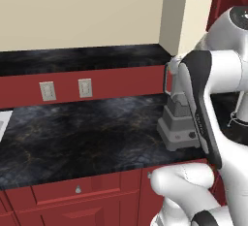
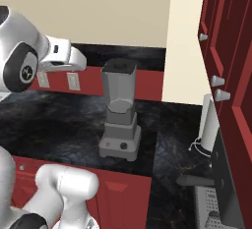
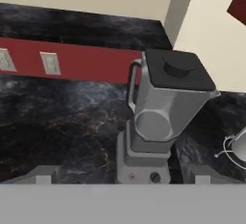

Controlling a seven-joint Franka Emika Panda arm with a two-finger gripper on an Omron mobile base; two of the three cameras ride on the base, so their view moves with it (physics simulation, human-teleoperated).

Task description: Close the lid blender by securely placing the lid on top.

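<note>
The grey blender stands on the dark marble counter, its squat base bearing a small red mark and a dark knob. The dark square lid lies flat on the mouth of the tapered jar and covers it; the lid also shows from the right. In the left base view my arm hides most of the blender. My gripper hangs back above and in front of the blender. It is open, its fingertips spread wide with nothing between them.
A white object on a thin wire stand stands right of the blender, near red cabinets. A beige wall column rises behind the blender. Two outlets sit on the red backsplash. Bare counter stretches to the left.
</note>
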